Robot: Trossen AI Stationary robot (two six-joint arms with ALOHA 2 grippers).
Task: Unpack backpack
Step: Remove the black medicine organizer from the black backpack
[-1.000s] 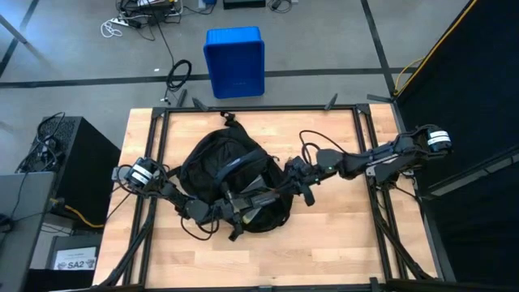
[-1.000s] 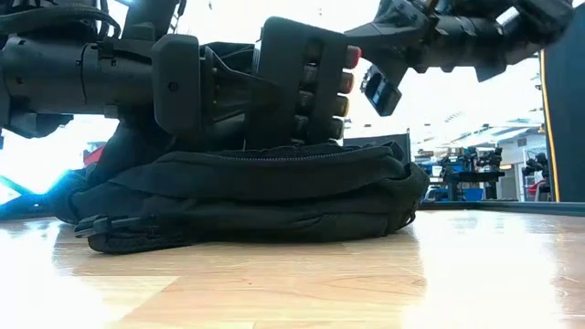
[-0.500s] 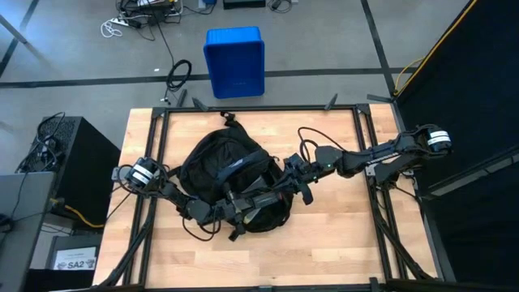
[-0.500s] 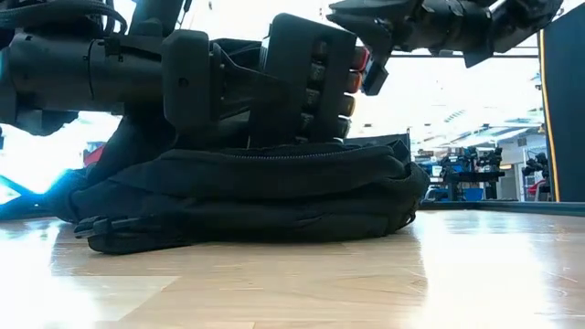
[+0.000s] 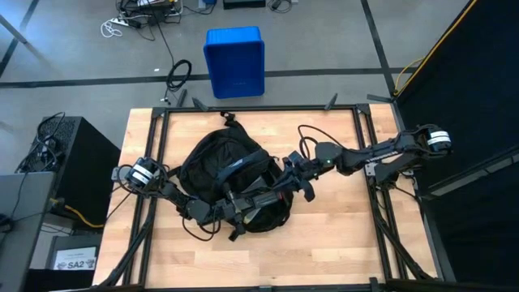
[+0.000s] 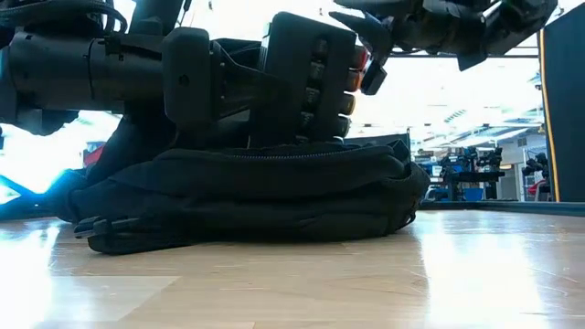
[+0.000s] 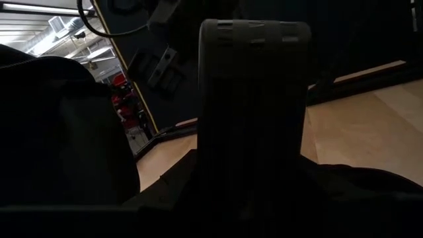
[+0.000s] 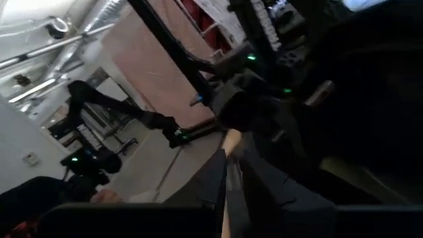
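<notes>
The left gripper (image 5: 243, 200), reaching over the near end of the backpack (image 5: 223, 166), is clamped on a dark flat rectangular object (image 6: 306, 80) with a row of red and orange buttons along one edge, held upright just above the bag's zipped top. The right gripper (image 5: 289, 172) hovers beside the backpack's right flank, close to the held object, its fingers (image 8: 221, 182) nearly together with only a thin slit between them and nothing in them. The backpack lies slumped in the middle of the wooden table (image 5: 340, 227). A blue bin (image 5: 234, 62) stands on the floor beyond the table's far edge. By the look of it, unpacking is under way: one item is lifted clear but not set down, and nothing else lies unpacked on the table.
</notes>
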